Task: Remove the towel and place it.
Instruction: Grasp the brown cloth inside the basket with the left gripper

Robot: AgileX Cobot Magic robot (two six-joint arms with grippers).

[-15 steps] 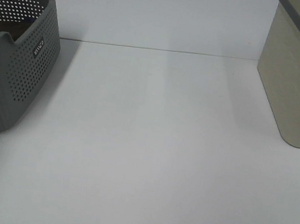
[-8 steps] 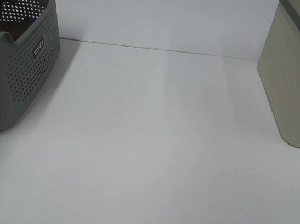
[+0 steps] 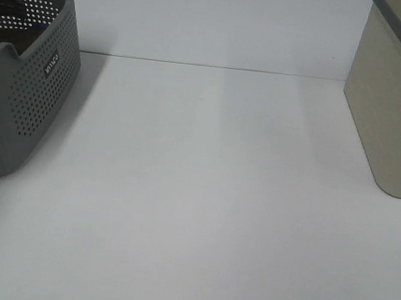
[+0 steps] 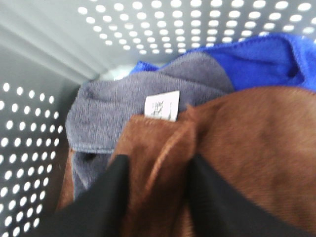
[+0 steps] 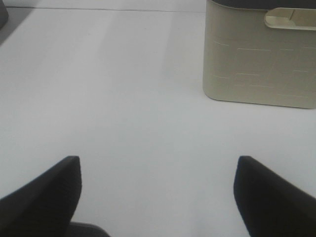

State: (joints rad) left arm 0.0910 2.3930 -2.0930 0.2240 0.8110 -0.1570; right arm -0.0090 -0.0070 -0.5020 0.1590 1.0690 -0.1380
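One brown towel [image 4: 256, 143]: soft, light, limp | left gripper [image 4: 157, 163] half-closed, pinching its raised fold | right gripper [image 5: 158, 192] wide apart, empty

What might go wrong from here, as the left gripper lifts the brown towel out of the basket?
1. The left gripper pinches only one fold of the brown towel, so the fold may slip out.
2. The grey cloth and the blue cloth lie against the towel and may be dragged up with it.
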